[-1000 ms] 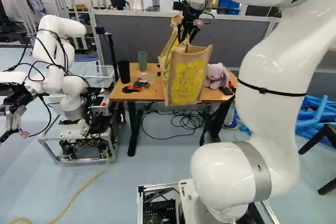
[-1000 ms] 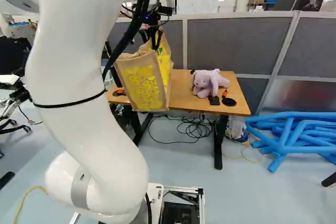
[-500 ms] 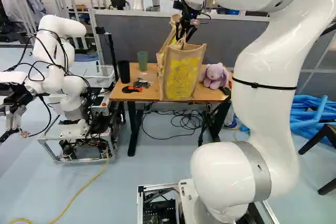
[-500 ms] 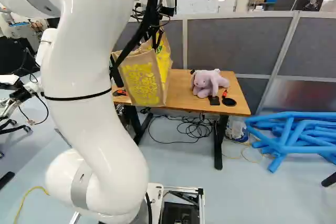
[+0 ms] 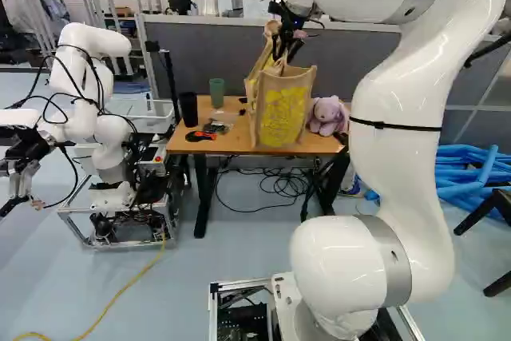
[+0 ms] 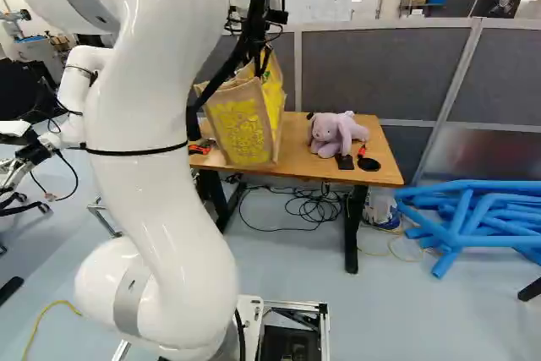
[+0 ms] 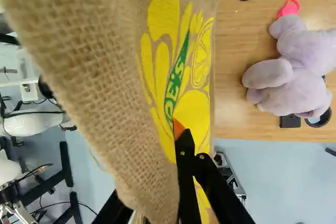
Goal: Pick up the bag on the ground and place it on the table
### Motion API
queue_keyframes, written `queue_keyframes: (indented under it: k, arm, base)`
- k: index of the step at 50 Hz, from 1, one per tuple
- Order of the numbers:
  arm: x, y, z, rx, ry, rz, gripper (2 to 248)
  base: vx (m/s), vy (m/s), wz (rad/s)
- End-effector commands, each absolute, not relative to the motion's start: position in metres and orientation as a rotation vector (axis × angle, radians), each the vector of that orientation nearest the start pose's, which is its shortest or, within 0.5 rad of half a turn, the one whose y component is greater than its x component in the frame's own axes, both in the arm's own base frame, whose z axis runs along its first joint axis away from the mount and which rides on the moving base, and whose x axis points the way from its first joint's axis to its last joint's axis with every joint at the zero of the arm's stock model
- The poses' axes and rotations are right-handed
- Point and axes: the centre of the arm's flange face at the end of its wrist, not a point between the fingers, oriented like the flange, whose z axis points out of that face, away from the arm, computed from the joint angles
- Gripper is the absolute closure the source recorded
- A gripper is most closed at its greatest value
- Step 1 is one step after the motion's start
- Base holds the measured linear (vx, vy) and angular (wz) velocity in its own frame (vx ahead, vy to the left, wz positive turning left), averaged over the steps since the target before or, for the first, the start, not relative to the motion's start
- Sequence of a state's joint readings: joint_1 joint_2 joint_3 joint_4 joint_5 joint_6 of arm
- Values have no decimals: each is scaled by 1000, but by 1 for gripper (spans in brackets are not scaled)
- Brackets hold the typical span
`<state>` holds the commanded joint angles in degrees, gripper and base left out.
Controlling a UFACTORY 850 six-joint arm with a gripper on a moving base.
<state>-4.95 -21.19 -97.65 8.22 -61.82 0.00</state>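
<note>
Gripper (image 5: 284, 52): nipped on bag cloth — gap hidden.
Bag (image 5: 283, 117): hanging at 6 o'clock from gripper, by the table (image 5: 231, 144) — can't tell if touching.
Soft toy (image 5: 326, 116): 3 o'clock from bag, left base view.

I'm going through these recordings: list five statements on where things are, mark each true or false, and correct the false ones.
1. The bag bears yellow print. True.
2. The bag lies on the floor. False: it is up at the table, the pincer at its top.
3. A plush toy rests on the table. True.
4. The black cup is near the green cup. True.
5. The blue tubes lie on the table. False: on the floor.
</note>
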Motion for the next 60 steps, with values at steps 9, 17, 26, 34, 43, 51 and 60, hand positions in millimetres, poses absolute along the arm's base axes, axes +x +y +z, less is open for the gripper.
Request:
queue_keyframes:
  k: [9, 17, 26, 34, 43, 51, 60]
  arm:
    - [621, -51, 687, -2989, 223, -406, 229]
    - [631, -59, 686, -2988, 238, -421, 229]
    - [644, -67, 686, -2986, 253, -435, 229]
    - [653, -73, 684, -2987, 262, -425, 229]
    - [667, -81, 673, -2991, 273, -379, 229]
    - [678, -88, 660, -2994, 282, -326, 229]
    - [692, -94, 646, -2996, 290, -282, 229]
  base:
    - [0, 0, 0]
    - [0, 0, 0]
    - [0, 0, 0]
    - [0, 0, 0]
    - [0, 0, 0]
    - [0, 0, 0]
    - [0, 0, 0]
